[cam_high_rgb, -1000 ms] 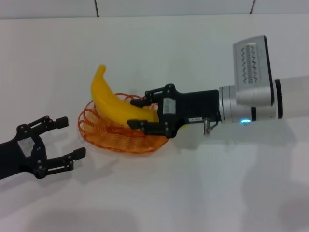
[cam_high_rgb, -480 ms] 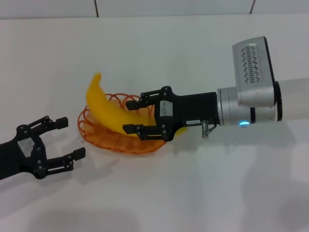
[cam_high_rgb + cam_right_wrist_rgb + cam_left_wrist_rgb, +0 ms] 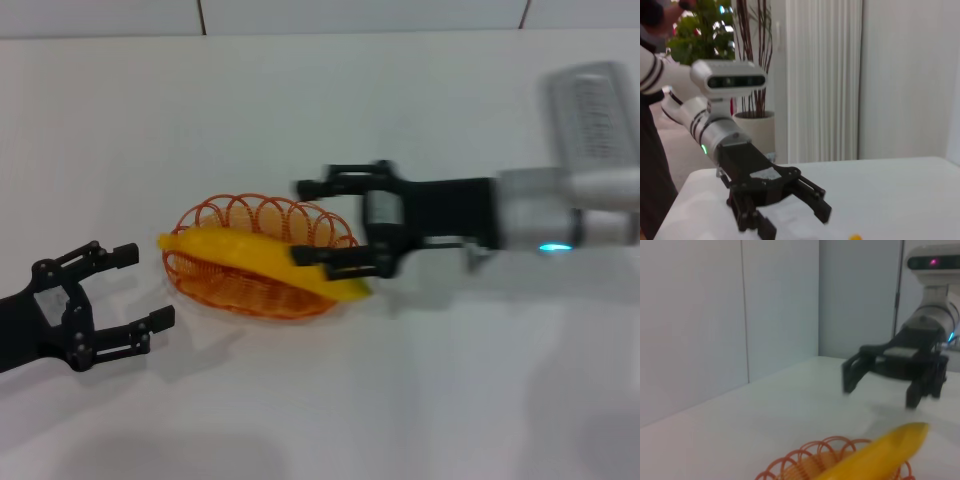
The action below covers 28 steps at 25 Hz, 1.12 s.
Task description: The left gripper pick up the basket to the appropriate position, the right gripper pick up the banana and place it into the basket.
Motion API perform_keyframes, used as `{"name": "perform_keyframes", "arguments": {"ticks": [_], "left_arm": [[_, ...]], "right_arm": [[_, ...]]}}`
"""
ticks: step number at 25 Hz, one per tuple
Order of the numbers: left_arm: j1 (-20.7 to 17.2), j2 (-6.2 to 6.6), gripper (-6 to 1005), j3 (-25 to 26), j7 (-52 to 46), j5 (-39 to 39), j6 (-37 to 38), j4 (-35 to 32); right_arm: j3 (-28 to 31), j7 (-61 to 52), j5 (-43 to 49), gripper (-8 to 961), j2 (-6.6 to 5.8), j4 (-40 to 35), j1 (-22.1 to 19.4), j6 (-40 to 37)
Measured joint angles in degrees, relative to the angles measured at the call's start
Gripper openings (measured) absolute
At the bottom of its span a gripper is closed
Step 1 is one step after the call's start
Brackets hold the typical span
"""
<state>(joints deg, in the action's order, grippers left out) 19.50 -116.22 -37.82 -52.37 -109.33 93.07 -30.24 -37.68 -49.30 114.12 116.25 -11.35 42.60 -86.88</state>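
Observation:
The orange wire basket [image 3: 262, 214] sits on the white table, left of the middle. The yellow banana [image 3: 262, 258] lies flat across it, with one end sticking out over the rim toward the right gripper. My right gripper [image 3: 312, 222] is open and empty, just right of the basket, one finger over the rim and the other beside the banana's end. My left gripper [image 3: 143, 285] is open and empty above the table just left of the basket. The left wrist view shows the right gripper [image 3: 880, 391], the banana [image 3: 880, 454] and the basket [image 3: 805, 466]. The right wrist view shows the left gripper [image 3: 795, 216].
The white table [image 3: 330, 400] stretches around the basket, with a tiled wall edge at the back. A potted plant [image 3: 747, 65] and a white curtain [image 3: 822, 80] stand beyond the table in the right wrist view.
The banana has dropped from its tilted hold to lie flat in the basket. The right gripper has opened and drawn back to the right. The left gripper has not moved.

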Motion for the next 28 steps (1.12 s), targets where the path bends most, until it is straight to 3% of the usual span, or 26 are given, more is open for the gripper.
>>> {"name": "perform_keyframes", "arguments": {"ticks": [5, 9, 14, 21, 28], "left_arm": [[-0.66, 0.02, 892, 0.36, 0.39, 0.05, 0.00, 0.00], [-1.11, 0.03, 892, 0.45, 0.48, 0.16, 0.00, 0.00], [-1.40, 0.03, 892, 0.47, 0.54, 0.16, -0.09, 0.00], [-1.99, 0.01, 892, 0.47, 1.28, -0.22, -0.91, 0.00], [-2.18, 0.01, 892, 0.56, 0.13, -2.18, -5.33, 0.58]], "right_arm": [[0.86, -3.48, -1.15, 742, -0.25, -12.99, -10.60, -5.91], [1.42, -3.33, -0.68, 740, -1.96, -13.79, -15.67, -2.89], [0.97, -3.09, 1.48, 740, -2.12, -13.54, -16.60, 0.10], [0.80, -2.06, 7.24, 740, -0.22, -13.46, -16.11, 4.13], [0.82, -2.04, 8.42, 740, -0.10, -12.77, -15.92, 4.29]]}}
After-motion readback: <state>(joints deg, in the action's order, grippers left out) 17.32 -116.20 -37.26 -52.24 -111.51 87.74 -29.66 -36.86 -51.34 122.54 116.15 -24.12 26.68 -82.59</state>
